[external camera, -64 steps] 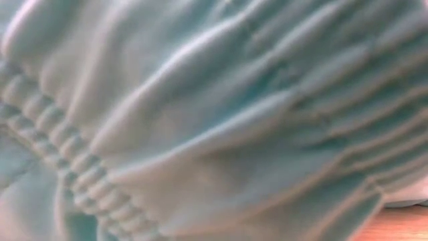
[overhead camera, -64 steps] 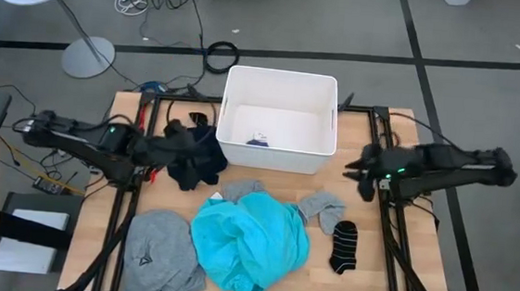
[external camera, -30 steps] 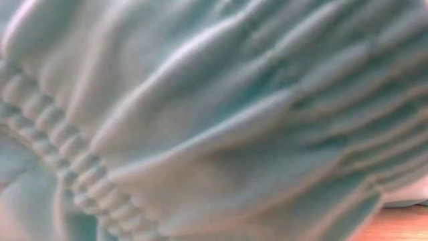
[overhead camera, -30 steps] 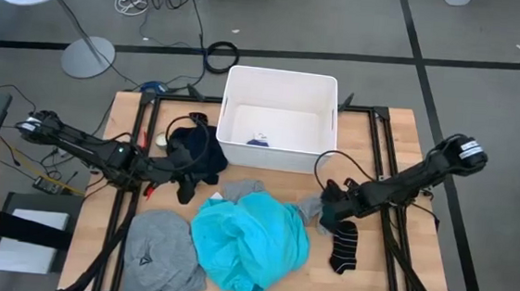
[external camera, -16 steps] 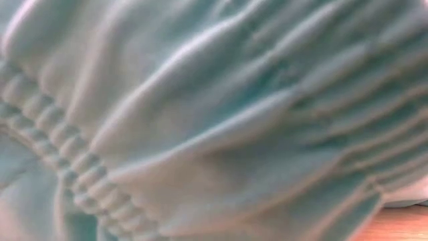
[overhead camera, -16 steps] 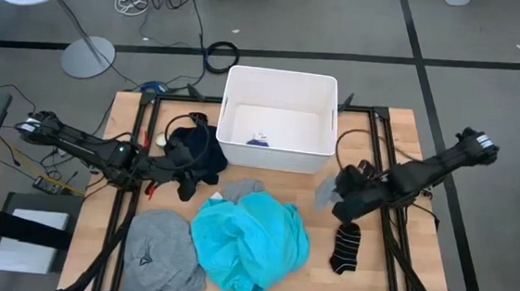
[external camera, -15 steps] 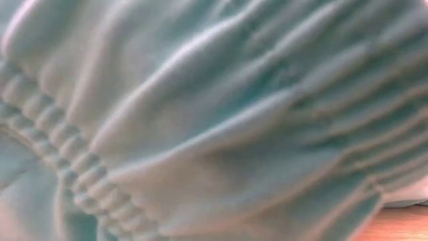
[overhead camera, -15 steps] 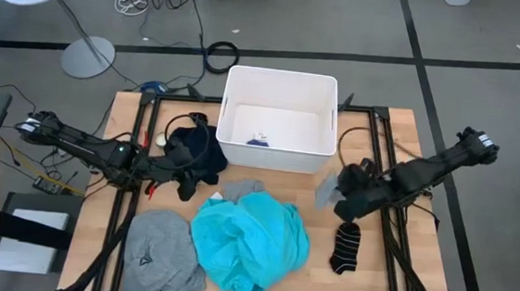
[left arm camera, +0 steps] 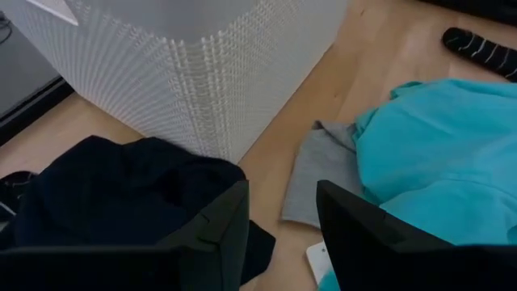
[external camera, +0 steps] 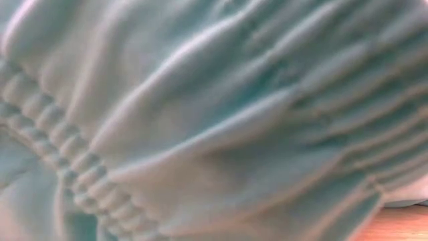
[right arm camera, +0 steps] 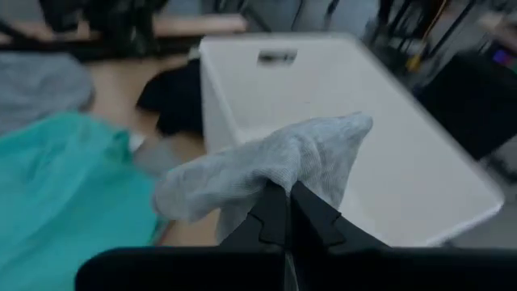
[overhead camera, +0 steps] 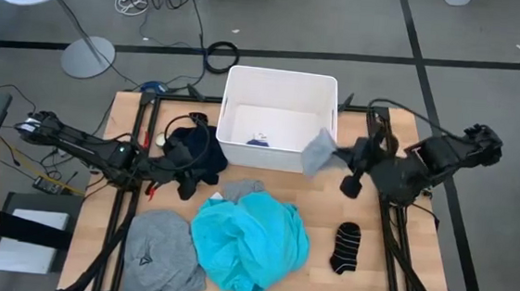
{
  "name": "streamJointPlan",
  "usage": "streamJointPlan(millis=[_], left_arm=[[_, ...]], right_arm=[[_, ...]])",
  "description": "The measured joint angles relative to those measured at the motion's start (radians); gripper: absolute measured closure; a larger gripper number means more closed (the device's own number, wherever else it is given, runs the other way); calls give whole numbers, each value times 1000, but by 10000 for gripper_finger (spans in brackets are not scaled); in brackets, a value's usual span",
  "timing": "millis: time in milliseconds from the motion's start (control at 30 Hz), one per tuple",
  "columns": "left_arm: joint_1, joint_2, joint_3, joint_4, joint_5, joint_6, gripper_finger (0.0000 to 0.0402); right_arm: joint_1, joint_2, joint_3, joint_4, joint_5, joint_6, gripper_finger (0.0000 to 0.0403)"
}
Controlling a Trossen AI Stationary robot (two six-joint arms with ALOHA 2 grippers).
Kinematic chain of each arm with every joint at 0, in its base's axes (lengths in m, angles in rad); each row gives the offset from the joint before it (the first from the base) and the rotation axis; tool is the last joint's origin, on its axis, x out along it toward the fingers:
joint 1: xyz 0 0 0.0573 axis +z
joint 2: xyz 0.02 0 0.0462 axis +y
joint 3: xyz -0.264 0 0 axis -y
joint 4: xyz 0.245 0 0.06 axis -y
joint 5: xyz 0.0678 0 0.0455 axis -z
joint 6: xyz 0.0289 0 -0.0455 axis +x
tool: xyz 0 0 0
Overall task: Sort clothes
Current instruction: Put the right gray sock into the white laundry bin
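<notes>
carrying a grey sock (overhead camera: 317, 151) clenched in the right gripper (overhead camera: 335, 154) jaws, at the bin's (overhead camera: 282, 78) four o'clock rim; needing release over it. left gripper (overhead camera: 187, 161) jaws parted beside the dark navy garment (overhead camera: 205, 156).

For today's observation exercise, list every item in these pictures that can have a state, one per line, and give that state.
Right gripper: shut on grey sock, at the bin's right edge.
Grey sock: lifted, hanging over the bin rim.
Left gripper: open, low beside the navy garment.
Navy garment: crumpled on the table, left of the bin.
White bin: upright, nearly empty.
Turquoise garment: bunched on the table.
Grey shirt: lying crumpled.
Black sock: lying flat.
</notes>
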Motion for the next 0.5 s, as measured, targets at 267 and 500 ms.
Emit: streamJointPlan(millis=[267, 500], left_arm=[[65, 1, -96, 64, 7, -57, 250], [156, 1, -152, 106, 13, -64, 250]], right_arm=[[-247, 11, 8, 351, -114, -352, 400], [-478, 70, 8, 417, -313, -376, 391]])
